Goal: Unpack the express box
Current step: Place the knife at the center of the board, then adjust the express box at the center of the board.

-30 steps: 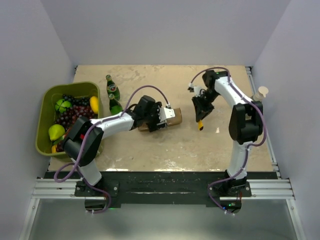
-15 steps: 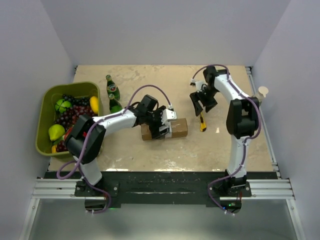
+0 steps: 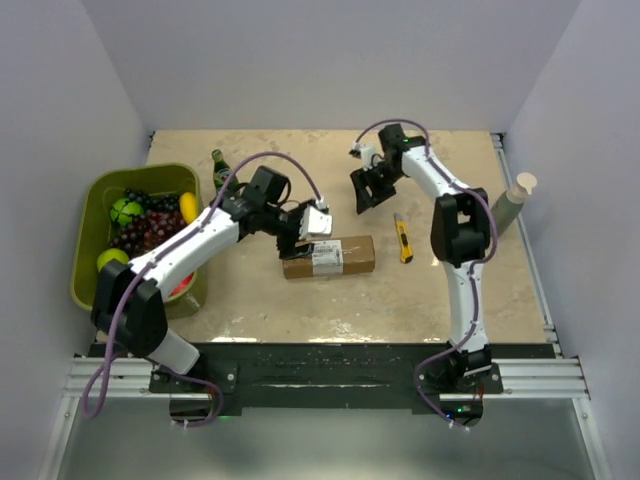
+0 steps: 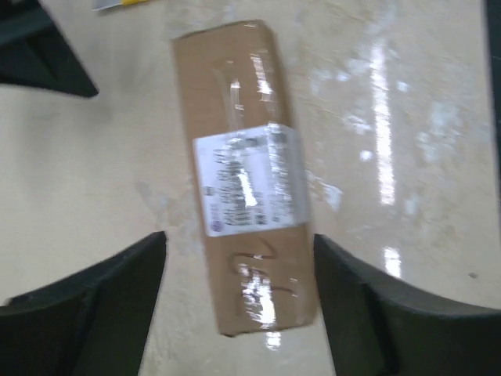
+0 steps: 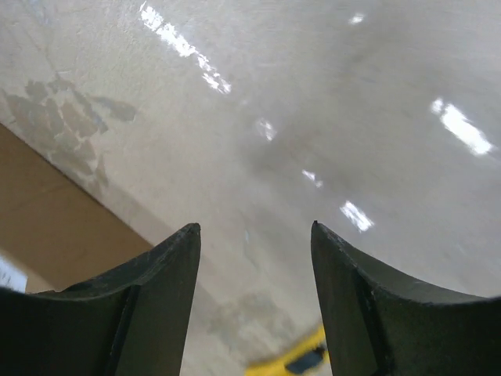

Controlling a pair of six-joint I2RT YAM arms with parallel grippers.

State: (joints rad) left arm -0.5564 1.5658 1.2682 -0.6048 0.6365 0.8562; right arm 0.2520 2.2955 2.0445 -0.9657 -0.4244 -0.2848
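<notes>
Top external: the express box (image 3: 328,257) lay flat mid-table, long axis running left to right. The left gripper (image 3: 300,228) hung over its left end. The right gripper (image 3: 365,190) stood farther back, apart from the box. A yellow utility knife (image 3: 403,238) lay just right of the box, with neither gripper on it.

Left wrist: jaws spread wide, one finger either side of the box's near end, holding nothing. Whether they brushed the cardboard was hard to tell through the blur. The glossy white label (image 4: 249,178) looked slippery.

Right wrist: jaws released, tabletop and part of the utility knife showing between them.

Judgement: a light, stiff carton. Best gripped across its narrow width on plain cardboard, gently, to avoid crushing.
</notes>
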